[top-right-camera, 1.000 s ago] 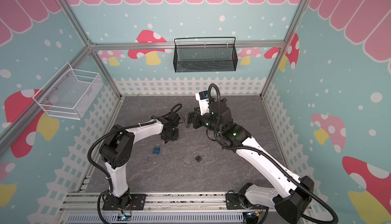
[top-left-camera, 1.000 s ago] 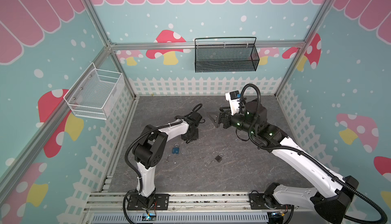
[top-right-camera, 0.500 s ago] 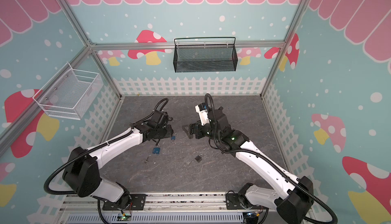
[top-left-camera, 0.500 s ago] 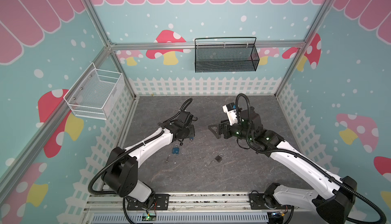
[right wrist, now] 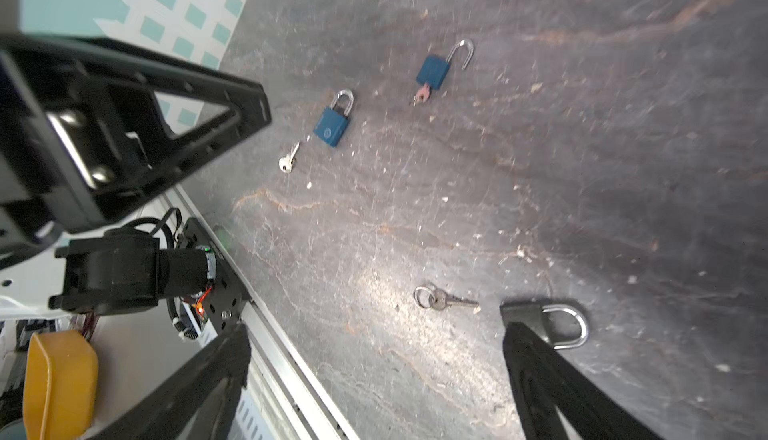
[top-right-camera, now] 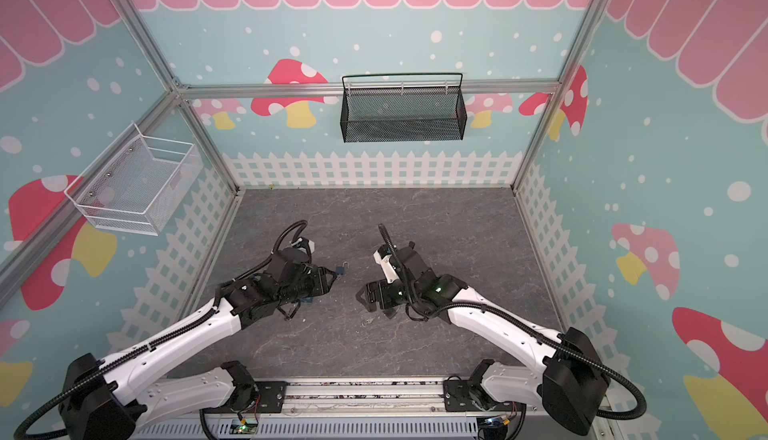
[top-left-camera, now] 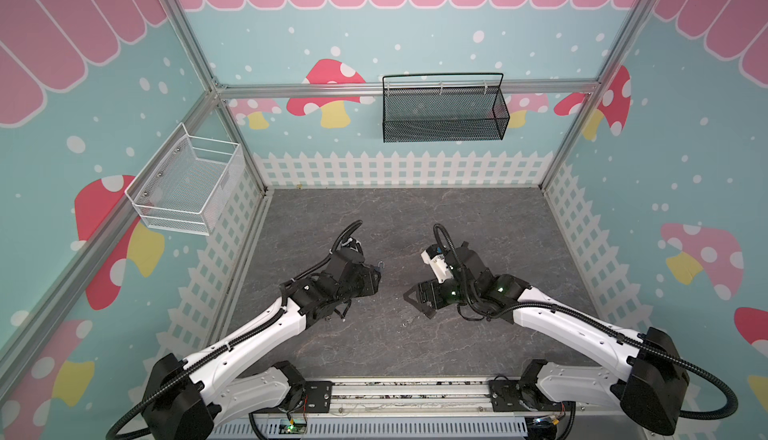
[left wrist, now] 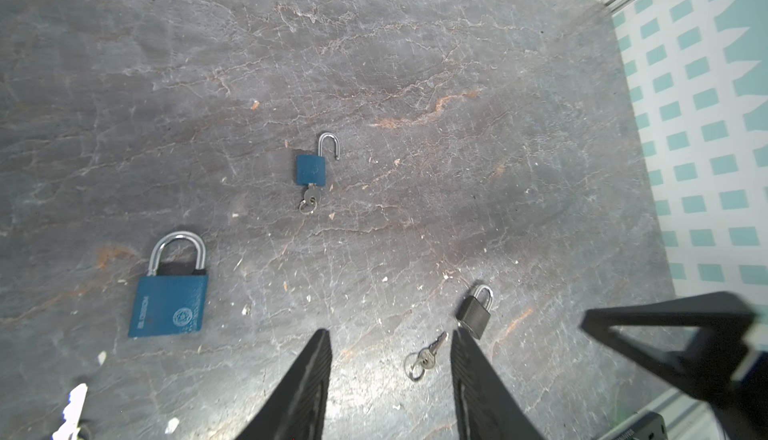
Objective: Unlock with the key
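Three padlocks lie on the grey floor. A small blue padlock (left wrist: 310, 170) (right wrist: 434, 71) (top-right-camera: 341, 269) has its shackle swung open and a key (left wrist: 309, 199) in its keyhole. A larger blue padlock (left wrist: 168, 305) (right wrist: 332, 126) is closed, with a loose silver key (right wrist: 288, 158) beside it. A black padlock (left wrist: 476, 313) (right wrist: 548, 321) is closed, and a key on a ring (left wrist: 424, 359) (right wrist: 444, 300) lies next to it. My left gripper (left wrist: 388, 334) (top-left-camera: 375, 278) hangs open and empty above the floor. My right gripper (right wrist: 378, 332) (top-left-camera: 415, 305) is wide open and empty over the ringed key.
A black mesh basket (top-left-camera: 442, 109) hangs on the back wall and a white wire basket (top-left-camera: 187, 186) on the left wall. An aluminium rail (top-left-camera: 407, 392) runs along the front edge. The two grippers face each other near the middle.
The left arm has dropped its elbow and stretched out low. Both grippers have moved toward the front. The right gripper came down over the ringed key and black padlock.
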Robot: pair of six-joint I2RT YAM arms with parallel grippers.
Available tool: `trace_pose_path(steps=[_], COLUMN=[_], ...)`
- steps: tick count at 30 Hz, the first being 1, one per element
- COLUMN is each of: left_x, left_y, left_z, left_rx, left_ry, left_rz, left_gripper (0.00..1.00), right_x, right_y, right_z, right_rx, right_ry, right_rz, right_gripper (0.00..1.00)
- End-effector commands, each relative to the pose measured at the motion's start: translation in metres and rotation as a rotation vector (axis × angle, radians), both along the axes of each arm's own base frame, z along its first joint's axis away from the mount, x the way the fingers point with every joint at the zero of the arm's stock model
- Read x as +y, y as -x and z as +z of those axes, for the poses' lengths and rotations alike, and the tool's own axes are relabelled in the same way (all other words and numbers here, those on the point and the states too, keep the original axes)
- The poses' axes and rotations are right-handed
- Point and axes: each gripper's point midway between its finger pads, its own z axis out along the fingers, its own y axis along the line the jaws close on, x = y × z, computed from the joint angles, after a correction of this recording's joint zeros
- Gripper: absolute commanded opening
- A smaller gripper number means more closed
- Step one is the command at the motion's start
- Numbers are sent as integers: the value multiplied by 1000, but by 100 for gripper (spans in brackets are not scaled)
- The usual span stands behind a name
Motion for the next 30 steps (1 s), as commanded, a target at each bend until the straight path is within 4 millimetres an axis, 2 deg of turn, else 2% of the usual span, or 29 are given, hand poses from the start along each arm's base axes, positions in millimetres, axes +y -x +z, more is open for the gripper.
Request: trace_pose_path(steps=[1,7,12,30], left_x=[3,9,11,19], left_y=[3,15,18,14], left_z=[7,8,4,-4], left_rx=[-39,-47,-48,-41], left_ry=[60,96,98,79], left_rz=[27,25,26,83], left_gripper=[47,47,48,48], right_x=[0,3,3,23], right_y=[20,57,72,43], right_z=[-20,-53,-76,-103], right_rx=[89,214,263,233], right_ry=[15,30,52,132], right_rz=[-9,26,32,24], right_gripper=[98,100,99,98])
